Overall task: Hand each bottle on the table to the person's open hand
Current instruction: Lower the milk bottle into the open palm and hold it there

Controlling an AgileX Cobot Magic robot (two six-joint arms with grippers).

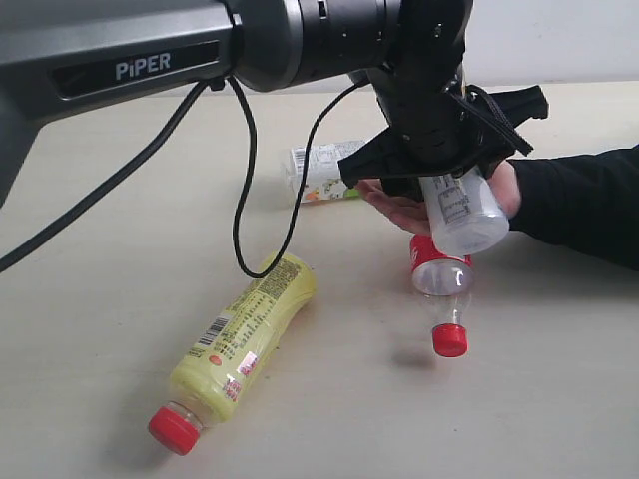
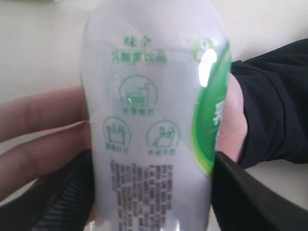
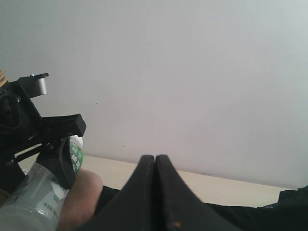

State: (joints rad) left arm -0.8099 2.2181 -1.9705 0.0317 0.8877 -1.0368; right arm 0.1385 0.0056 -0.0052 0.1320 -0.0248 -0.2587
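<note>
My left gripper (image 1: 439,170) is opening around the clear bottle with the green-white label (image 1: 461,212), just over the person's open hand (image 1: 399,208), palm up from a black sleeve. The left wrist view shows that bottle (image 2: 154,120) between my fingers (image 2: 240,197), the hand (image 2: 38,139) right behind it. The yellow bottle with a red cap (image 1: 235,349) lies on the table (image 1: 100,299) at front left. The clear red-labelled bottle (image 1: 441,289) lies below the hand. The squarish white-labelled bottle (image 1: 319,172) lies behind. My right gripper (image 3: 155,161) is shut and empty.
The left arm's black cable (image 1: 245,180) hangs down over the yellow bottle. The person's black sleeve (image 1: 579,205) stretches in from the right edge. A pale wall (image 3: 192,72) stands behind the table.
</note>
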